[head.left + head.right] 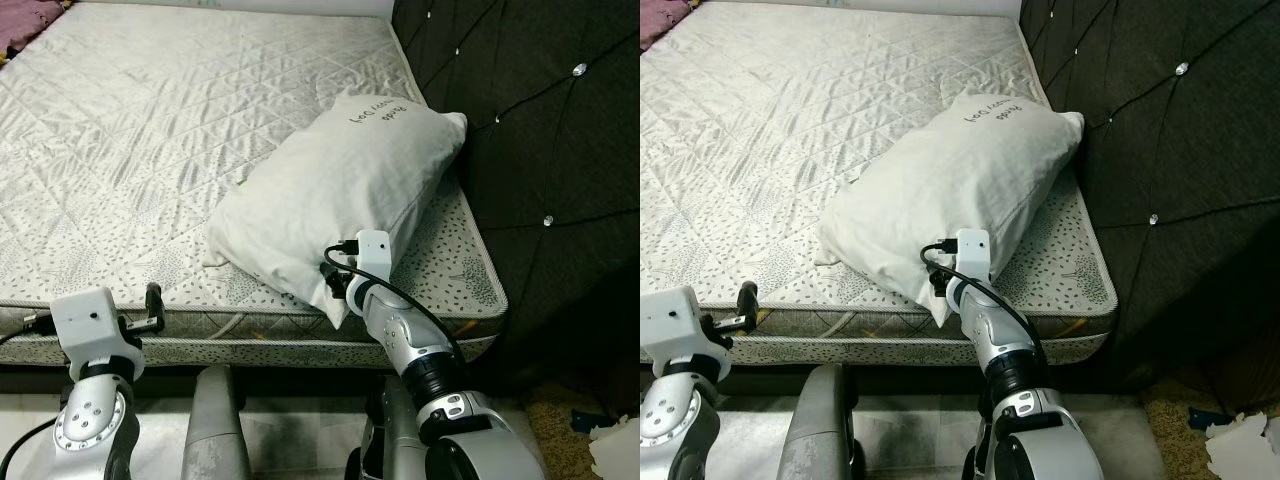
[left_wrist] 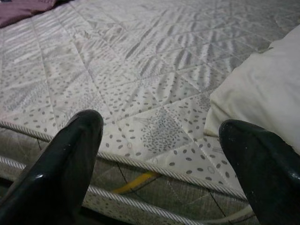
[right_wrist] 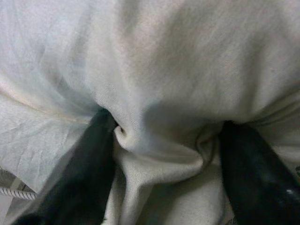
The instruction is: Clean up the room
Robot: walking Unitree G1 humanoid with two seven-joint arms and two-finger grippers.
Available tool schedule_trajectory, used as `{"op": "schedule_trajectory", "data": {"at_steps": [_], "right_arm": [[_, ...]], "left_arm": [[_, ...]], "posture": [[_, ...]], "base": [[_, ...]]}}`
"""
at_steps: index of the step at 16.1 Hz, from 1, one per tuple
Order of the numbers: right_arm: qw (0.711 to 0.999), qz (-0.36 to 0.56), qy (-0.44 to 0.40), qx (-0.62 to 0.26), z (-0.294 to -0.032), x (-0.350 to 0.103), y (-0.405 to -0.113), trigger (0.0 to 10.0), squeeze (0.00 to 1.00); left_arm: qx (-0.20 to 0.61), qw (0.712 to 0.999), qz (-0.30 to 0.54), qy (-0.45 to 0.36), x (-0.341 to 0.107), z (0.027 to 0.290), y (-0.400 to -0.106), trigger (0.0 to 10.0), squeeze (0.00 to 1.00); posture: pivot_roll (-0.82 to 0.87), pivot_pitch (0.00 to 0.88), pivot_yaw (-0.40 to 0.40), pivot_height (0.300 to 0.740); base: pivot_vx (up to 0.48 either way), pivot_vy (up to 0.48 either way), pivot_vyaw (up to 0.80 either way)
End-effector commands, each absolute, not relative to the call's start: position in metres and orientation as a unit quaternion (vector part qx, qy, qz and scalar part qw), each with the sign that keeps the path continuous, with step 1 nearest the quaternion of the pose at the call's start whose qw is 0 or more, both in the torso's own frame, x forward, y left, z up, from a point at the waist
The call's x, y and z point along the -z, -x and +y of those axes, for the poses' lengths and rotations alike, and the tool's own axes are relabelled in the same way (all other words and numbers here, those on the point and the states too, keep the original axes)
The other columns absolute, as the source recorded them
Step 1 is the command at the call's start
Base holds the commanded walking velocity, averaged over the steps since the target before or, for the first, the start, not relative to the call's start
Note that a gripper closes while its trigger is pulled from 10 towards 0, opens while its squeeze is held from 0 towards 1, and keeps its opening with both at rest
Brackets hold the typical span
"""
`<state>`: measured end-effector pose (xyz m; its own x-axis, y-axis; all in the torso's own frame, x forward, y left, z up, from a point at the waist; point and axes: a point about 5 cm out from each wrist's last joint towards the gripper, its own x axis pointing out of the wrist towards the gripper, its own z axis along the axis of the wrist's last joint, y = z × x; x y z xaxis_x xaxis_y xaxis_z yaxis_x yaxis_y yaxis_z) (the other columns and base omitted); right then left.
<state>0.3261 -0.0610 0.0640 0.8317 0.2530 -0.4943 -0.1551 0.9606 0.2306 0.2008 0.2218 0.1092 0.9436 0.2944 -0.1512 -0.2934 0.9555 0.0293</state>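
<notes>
A white pillow (image 1: 340, 190) with handwriting near its far end lies at an angle on the right side of the bare quilted mattress (image 1: 130, 130), close to the headboard. My right gripper (image 1: 336, 288) is at the pillow's near corner, over the mattress's front edge. In the right wrist view its two black fingers (image 3: 93, 164) pinch a bunched fold of the pillow (image 3: 159, 93). My left gripper (image 1: 152, 302) is held low at the mattress's front edge, left of the pillow. In the left wrist view it stands open (image 2: 159, 136), with nothing between its fingers.
A dark tufted headboard (image 1: 540, 150) rises along the right side of the bed. A purple cloth (image 1: 25, 20) lies at the mattress's far left corner. Crumpled white paper (image 1: 1240, 445) lies on the floor at the lower right.
</notes>
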Motion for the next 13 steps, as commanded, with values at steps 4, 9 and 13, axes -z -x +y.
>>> {"op": "schedule_trajectory", "data": {"at_steps": [4,9,13], "right_arm": [[0.975,0.171,-0.038,-0.136,-0.045,-0.096,-0.347,0.0,0.00],[0.982,0.151,-0.047,-0.108,-0.058,-0.106,-0.364,0.0,0.00],[0.990,0.124,-0.025,-0.061,-0.093,-0.124,-0.384,0.0,0.00]], "left_arm": [[-0.152,0.986,0.071,-0.009,-0.115,0.226,-0.203,10.0,0.00],[-0.154,0.986,0.061,-0.011,-0.118,0.229,-0.211,10.0,0.00],[-0.155,0.986,0.055,-0.009,-0.119,0.228,-0.216,10.0,0.00]], "posture": [[0.15,0.076,-0.049,0.582],[0.15,0.034,-0.051,0.582],[0.16,0.011,-0.058,0.582]], "base": [[0.000,0.000,0.00],[0.000,0.000,0.00],[0.000,0.000,0.00]]}}
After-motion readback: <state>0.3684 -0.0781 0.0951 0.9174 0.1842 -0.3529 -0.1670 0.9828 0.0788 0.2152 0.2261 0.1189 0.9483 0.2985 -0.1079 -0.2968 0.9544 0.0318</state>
